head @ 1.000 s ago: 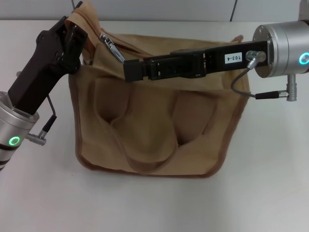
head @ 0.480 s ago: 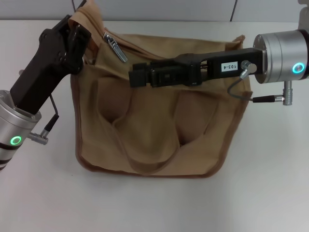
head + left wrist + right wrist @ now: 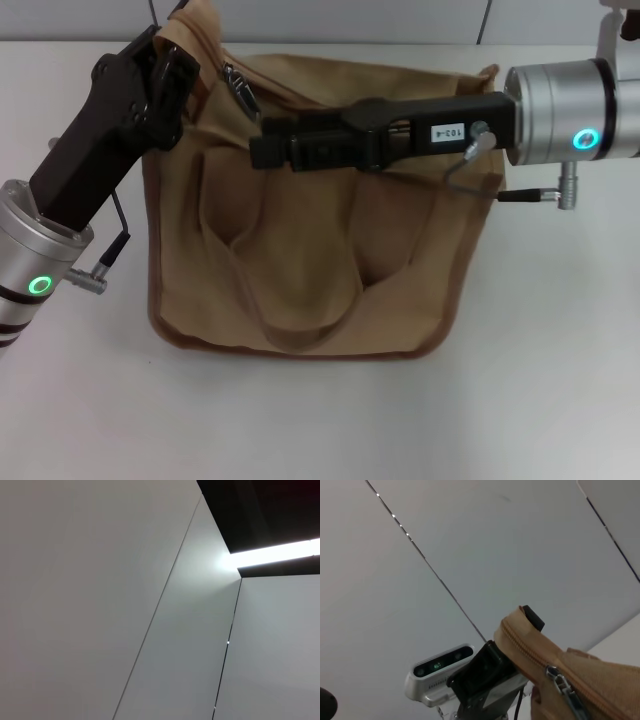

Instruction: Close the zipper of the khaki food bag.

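Note:
The khaki food bag [image 3: 300, 260] lies on the white table [image 3: 540, 380] with its looped handle on the near side. My left gripper [image 3: 165, 60] is shut on the bag's far left top corner and holds it raised. The right wrist view shows that corner [image 3: 600, 680] pinched between black fingers [image 3: 482, 672]. The zipper [image 3: 527, 647] runs along it, with the silver pull tab [image 3: 565, 692] hanging. In the head view the pull tab [image 3: 238, 88] sits near the left end. My right gripper [image 3: 258, 150] reaches across the bag, just below the tab and apart from it.
The left wrist view shows only pale wall panels [image 3: 100, 605] and a light strip. The table's far edge [image 3: 400, 44] meets a grey wall just behind the bag. Bare white tabletop lies in front of the bag and to its right.
My right arm has shifted left and down, staying below the pull tab. My left gripper has drawn the corner slightly up and right, and the bag has shifted with it.

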`<act>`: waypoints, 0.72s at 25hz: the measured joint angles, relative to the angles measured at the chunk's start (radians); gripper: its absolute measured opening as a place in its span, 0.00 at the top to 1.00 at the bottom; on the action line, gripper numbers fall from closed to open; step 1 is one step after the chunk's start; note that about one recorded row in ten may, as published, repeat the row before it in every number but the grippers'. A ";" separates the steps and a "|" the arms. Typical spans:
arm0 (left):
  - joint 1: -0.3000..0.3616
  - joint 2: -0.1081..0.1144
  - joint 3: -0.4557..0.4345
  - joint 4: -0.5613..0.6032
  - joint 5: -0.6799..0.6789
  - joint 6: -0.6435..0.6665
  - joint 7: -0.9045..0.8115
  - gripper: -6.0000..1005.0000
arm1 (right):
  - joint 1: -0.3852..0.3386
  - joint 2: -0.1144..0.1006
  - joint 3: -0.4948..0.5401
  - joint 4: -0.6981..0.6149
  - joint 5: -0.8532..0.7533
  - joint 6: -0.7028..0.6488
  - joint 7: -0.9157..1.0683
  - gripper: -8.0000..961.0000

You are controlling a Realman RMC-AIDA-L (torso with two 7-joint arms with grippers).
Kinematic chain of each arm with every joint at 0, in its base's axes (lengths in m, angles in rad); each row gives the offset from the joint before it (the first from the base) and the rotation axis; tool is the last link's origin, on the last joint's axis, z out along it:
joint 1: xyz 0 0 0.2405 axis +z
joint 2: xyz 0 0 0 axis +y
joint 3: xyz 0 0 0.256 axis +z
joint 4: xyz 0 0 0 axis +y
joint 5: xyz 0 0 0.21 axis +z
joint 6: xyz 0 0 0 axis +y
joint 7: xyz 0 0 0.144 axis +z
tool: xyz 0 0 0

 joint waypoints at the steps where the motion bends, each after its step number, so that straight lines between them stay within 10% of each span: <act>1: 0.000 0.000 0.000 -0.001 0.000 0.000 0.000 0.97 | 0.000 0.003 0.000 -0.002 0.000 0.007 -0.008 0.30; 18: -0.016 0.000 0.002 -0.002 0.003 -0.004 0.000 0.97 | -0.002 0.022 -0.003 -0.029 0.005 0.082 -0.093 0.30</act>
